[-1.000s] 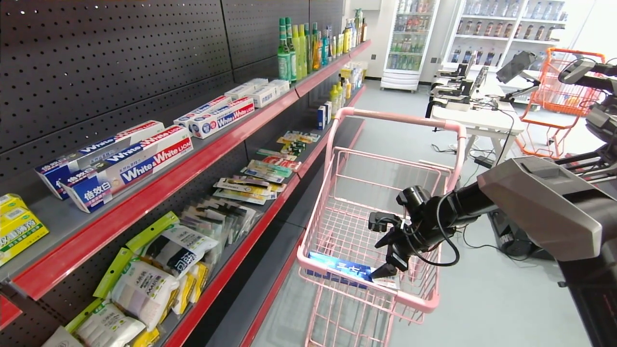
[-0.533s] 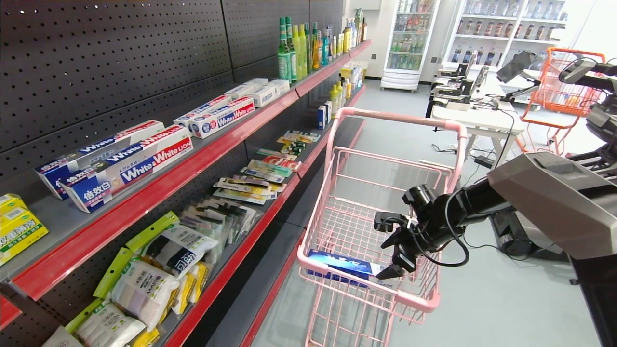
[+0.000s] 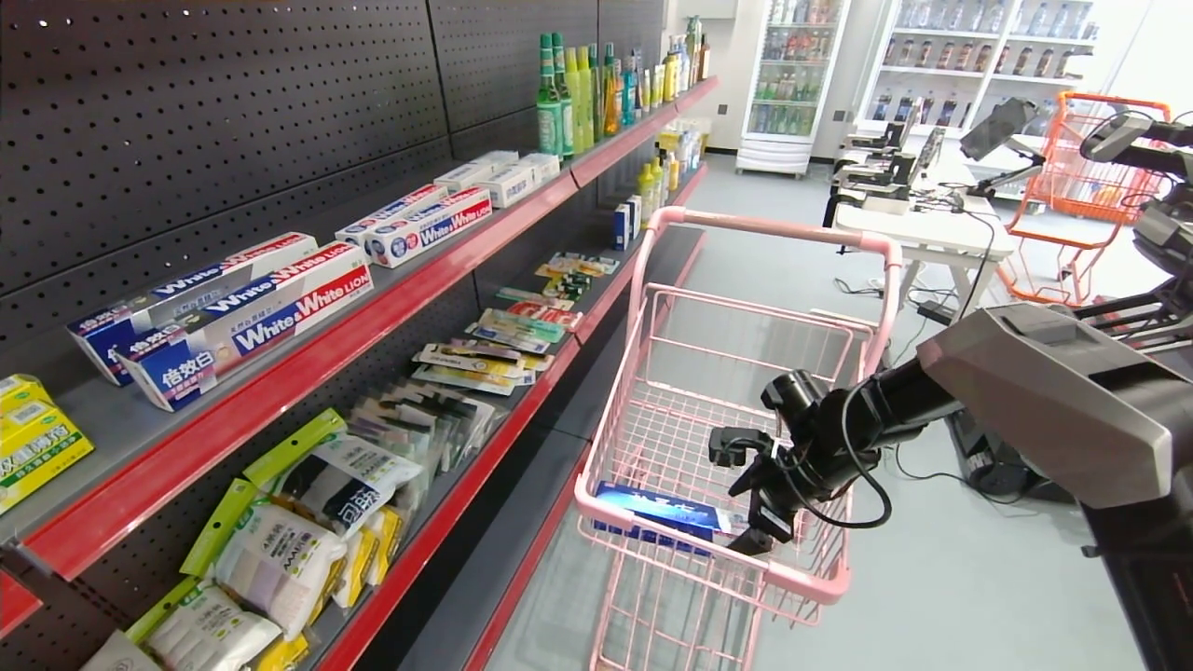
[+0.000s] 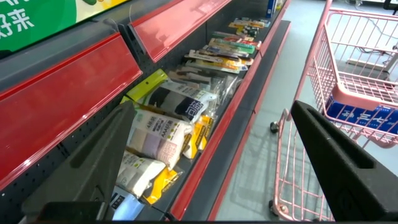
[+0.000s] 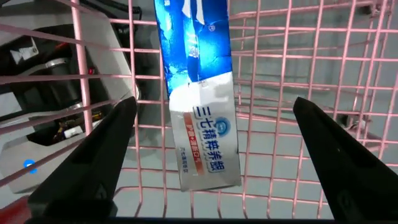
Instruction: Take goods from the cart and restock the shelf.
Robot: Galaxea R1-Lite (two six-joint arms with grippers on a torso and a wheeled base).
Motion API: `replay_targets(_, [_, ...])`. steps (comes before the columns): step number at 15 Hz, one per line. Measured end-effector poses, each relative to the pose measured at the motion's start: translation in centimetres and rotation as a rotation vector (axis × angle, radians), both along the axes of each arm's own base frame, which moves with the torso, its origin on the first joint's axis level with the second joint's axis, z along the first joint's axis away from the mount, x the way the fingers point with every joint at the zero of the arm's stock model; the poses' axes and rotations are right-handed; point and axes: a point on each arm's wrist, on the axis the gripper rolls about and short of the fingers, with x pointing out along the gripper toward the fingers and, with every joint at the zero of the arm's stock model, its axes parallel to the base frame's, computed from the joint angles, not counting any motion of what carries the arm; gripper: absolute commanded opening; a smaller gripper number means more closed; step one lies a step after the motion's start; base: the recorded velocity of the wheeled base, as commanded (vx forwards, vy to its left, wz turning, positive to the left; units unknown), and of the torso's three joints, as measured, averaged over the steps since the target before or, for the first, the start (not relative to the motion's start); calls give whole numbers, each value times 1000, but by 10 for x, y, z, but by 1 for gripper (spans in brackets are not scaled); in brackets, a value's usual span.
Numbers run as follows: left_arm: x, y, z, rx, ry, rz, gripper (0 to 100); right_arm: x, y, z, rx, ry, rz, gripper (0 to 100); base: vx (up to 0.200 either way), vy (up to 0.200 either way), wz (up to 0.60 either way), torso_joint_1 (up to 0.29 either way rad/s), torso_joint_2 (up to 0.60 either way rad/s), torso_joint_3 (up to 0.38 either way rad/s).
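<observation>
A pink wire cart point(image 3: 764, 233) stands beside the shelf. On its floor at the near end lies a blue and white toothpaste box point(image 3: 660, 513) point(image 5: 198, 93). My right gripper point(image 3: 753, 539) point(image 5: 211, 155) hangs inside the cart just above that box, open, with the box between its two dark fingers point(image 5: 93, 162) but apart from them. My left gripper point(image 4: 211, 162) is open and empty, low beside the lower shelf, with the cart point(image 4: 360, 99) off to one side. Toothpaste boxes point(image 3: 233, 308) lie in rows on the red-edged upper shelf point(image 3: 308, 359).
The lower shelf point(image 3: 438, 522) point(image 4: 205, 149) holds bagged goods point(image 3: 280, 550) and flat packets point(image 3: 485, 359). Bottles point(image 3: 578, 93) stand farther along the upper shelf. A white table point(image 3: 923, 233) and an orange cart point(image 3: 1081, 186) stand behind; grey floor lies open to the right of the pink cart.
My right gripper has shifted a little sideways in the cart, above the toothpaste box. The box and cart have not moved.
</observation>
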Motion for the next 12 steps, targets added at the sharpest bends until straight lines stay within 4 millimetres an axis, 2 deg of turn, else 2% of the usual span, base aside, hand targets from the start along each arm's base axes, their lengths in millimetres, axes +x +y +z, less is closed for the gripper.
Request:
replay_targets(6, [0, 0, 0, 0, 0, 0, 100, 2, 5, -21, -34, 28, -2, 100, 0, 0, 0, 0, 0, 0])
replay_targets(12, [0, 0, 0, 0, 0, 0, 100, 7, 6, -30, -43, 35, -18, 100, 0, 0, 0, 0, 0, 0])
